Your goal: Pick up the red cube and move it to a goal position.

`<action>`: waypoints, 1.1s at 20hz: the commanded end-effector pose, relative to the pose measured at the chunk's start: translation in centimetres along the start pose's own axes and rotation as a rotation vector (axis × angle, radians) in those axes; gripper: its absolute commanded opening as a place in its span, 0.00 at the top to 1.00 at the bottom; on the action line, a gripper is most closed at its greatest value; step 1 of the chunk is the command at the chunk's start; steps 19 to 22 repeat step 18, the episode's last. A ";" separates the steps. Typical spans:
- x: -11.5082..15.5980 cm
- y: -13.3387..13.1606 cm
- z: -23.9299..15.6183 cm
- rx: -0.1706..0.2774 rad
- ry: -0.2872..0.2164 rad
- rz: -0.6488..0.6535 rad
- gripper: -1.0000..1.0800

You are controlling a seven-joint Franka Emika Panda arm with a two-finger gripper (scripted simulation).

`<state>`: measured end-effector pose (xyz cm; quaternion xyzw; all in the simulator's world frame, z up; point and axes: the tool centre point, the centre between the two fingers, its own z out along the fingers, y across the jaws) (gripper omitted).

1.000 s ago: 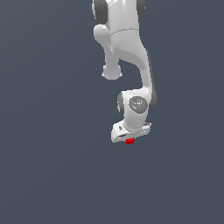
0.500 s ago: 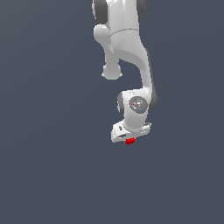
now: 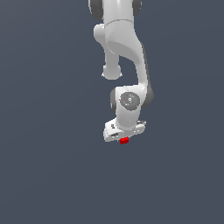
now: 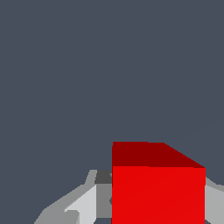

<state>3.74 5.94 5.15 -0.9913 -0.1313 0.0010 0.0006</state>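
The arm has shifted slightly left in the exterior view over the last second: the gripper (image 3: 124, 139) stays clamped on the red cube (image 3: 124, 140) at its six o'clock, suggesting the carry is still under way

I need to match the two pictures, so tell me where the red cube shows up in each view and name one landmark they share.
Exterior view: the red cube is a small red spot just under the white tool, below the middle of the picture.
Wrist view: the red cube fills much of the lower part of the picture, with a grey finger on either side.
Shared landmark: the tool around the cube.
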 end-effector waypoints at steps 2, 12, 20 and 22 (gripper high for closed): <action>0.1 3.0 -2.5 -0.001 0.002 0.001 1.00; 0.6 9.6 -8.0 -0.001 0.002 -0.001 1.00; 0.8 10.4 -8.6 -0.002 0.002 -0.001 1.00; 0.8 10.4 -8.6 -0.002 0.002 -0.001 1.00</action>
